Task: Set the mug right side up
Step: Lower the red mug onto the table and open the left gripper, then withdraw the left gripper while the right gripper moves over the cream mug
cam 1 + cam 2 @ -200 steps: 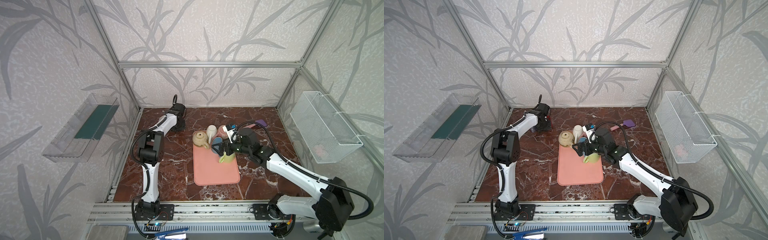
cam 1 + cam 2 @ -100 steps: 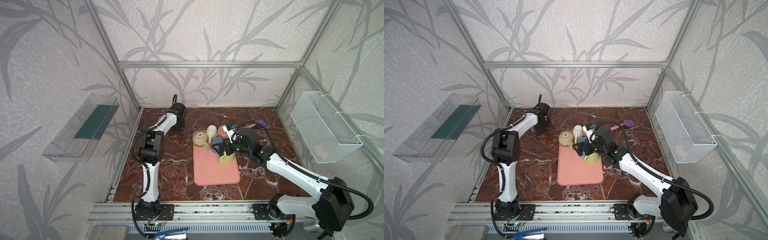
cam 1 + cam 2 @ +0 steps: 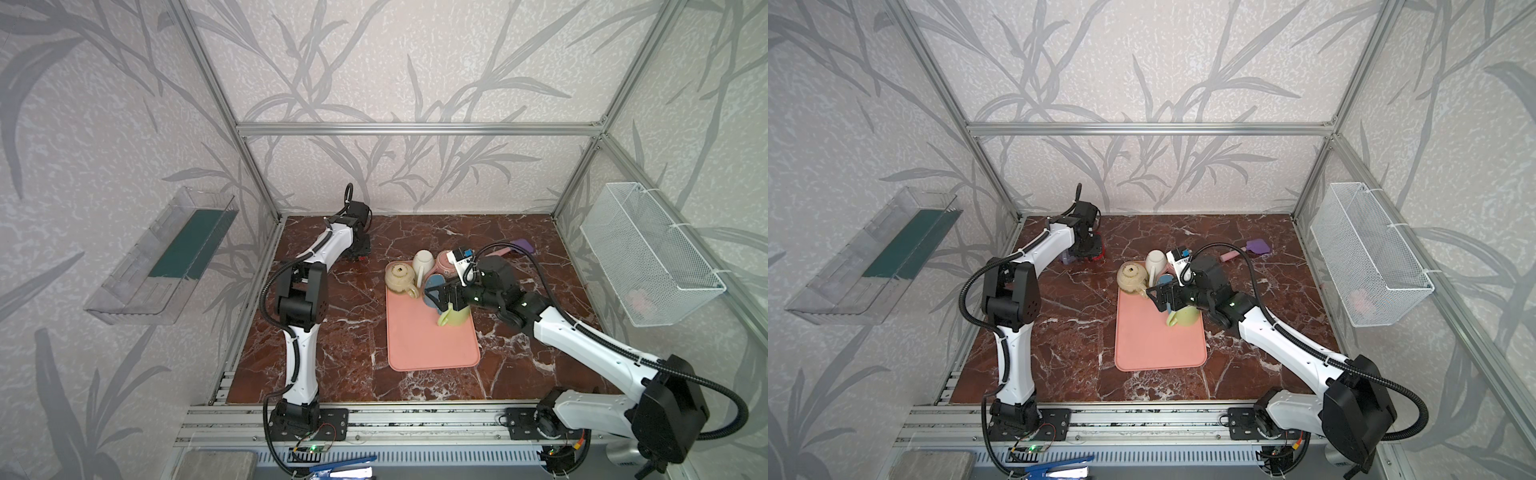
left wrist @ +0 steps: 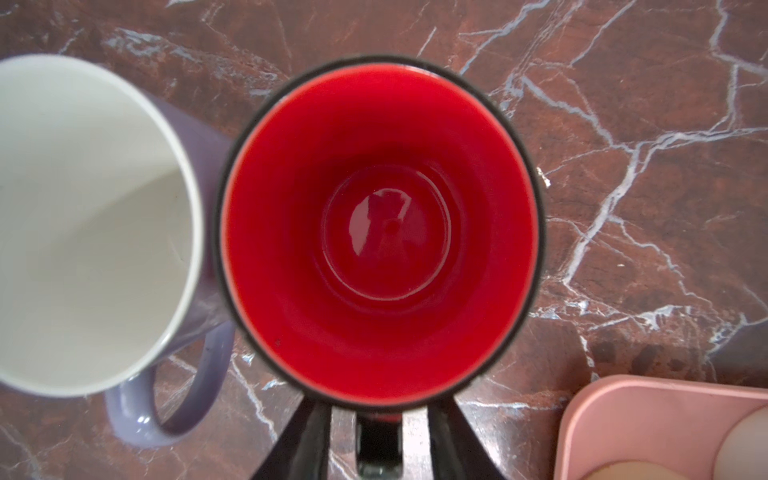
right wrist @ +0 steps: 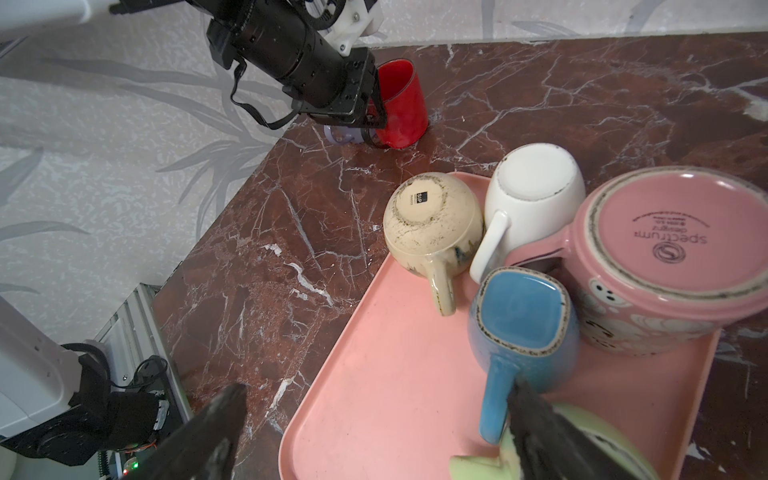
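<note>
Left claw (image 4: 380,411) has loosened vs 1 s ago: jaws now apart, either side of red mug (image 4: 378,232) handle. Mug upright, glossy red inside, dark rim, back-left on marble table (image 3: 332,332), beside purple mug (image 4: 83,224). Right claw (image 5: 376,386) spread wide above green mug (image 3: 457,319).

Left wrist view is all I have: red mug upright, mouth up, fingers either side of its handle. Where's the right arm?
Observer: The right gripper hovers low over a green mug on the pink tray.
Operator: Gripping it?
Observer: No. Its jaws stand wide and are not closed on the mug.
Operator: Anything else on that tray?
Observer: Four more, base-up at the tray's far end: cream mug, white mug, pink mug, blue mug.
</note>
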`<state>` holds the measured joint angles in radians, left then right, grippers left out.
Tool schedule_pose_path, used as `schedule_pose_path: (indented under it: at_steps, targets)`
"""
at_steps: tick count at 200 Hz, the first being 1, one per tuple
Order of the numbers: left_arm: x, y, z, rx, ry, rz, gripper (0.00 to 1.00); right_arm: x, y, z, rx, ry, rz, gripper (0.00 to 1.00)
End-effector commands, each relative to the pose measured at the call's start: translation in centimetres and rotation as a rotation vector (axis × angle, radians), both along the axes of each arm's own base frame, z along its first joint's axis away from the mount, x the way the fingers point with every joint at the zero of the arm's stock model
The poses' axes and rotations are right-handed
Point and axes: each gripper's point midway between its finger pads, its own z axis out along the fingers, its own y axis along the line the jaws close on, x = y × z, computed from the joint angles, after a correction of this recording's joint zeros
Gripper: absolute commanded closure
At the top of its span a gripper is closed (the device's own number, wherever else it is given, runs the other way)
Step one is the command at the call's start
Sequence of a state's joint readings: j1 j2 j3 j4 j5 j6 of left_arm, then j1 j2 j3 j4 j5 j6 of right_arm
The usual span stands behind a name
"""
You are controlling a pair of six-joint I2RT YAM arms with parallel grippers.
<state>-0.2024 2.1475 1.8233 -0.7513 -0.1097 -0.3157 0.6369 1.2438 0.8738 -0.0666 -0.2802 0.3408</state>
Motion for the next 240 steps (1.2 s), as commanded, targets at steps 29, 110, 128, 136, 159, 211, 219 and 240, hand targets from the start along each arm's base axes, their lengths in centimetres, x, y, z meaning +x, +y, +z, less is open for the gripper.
schedule_pose_path:
  at_steps: [29,110,128,136,159,211,219,240]
  targets:
    - [-2.8,-0.4,7.7,-0.021,-0.121,-0.019,0.39,-0.4,-0.5,1.6,-0.002,-0.038,-0.005,0.03]
    - [-11.0,-0.6,14.2,-0.133,-0.280,-0.082,0.01,-0.3,-0.8,1.3,-0.088,-0.031,-0.030,0.16]
    - [-13.2,-0.4,15.0,-0.160,-0.311,-0.089,0.01,-0.1,-0.2,0.9,-0.133,-0.017,-0.022,0.20]
    - [-14.2,-0.4,15.2,-0.174,-0.320,-0.095,0.01,-0.2,0.1,0.7,-0.156,-0.008,-0.015,0.22]
    - [-17.3,-0.2,15.4,-0.211,-0.341,-0.108,0.01,-0.4,1.1,-0.1,-0.245,0.011,0.015,0.24]
    - [-22.6,0.2,15.3,-0.275,-0.397,-0.118,0.01,0.2,3.2,-2.0,-0.389,0.053,0.077,0.20]
    - [-23.1,0.2,15.2,-0.287,-0.406,-0.119,0.01,0.5,3.5,-2.3,-0.402,0.059,0.080,0.18]
    - [-24.2,0.1,14.8,-0.316,-0.426,-0.122,0.01,1.4,4.0,-3.1,-0.443,0.070,0.080,0.16]
